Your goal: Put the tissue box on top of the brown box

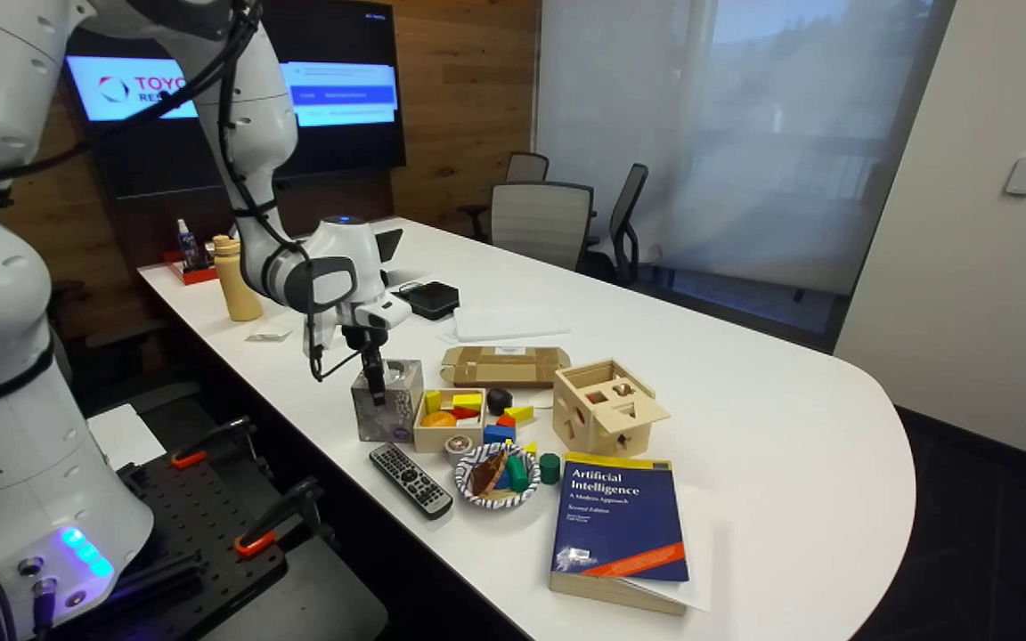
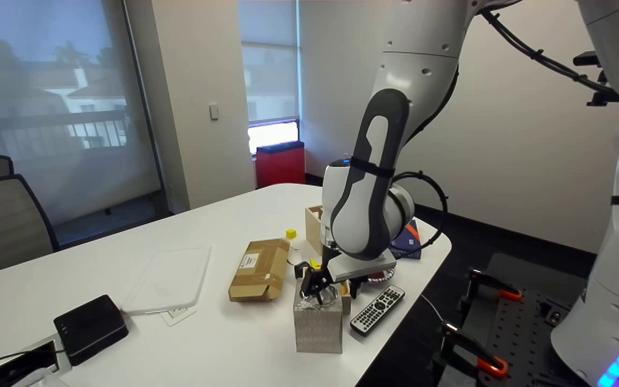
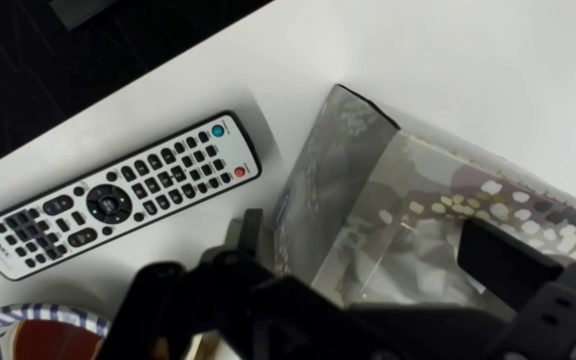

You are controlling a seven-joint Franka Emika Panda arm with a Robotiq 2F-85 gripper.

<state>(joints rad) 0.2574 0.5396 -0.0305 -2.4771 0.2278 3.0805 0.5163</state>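
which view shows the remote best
The wrist view: the remote is whole, large and unobstructed there, its red button distinct. Both exterior views also show it whole, but much smaller.

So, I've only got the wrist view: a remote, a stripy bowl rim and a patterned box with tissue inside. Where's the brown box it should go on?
Observer: Outside your picture. In both exterior views the brown box lies on the table near a crate.
Visitor: Is it a tall thing?
Observer: No, it's low and flat, clearly lower than the tissue box.
Visitor: And what am I missing around the bowl?
Observer: In an exterior view, a blue book titled Artificial Intelligence lies close to it.
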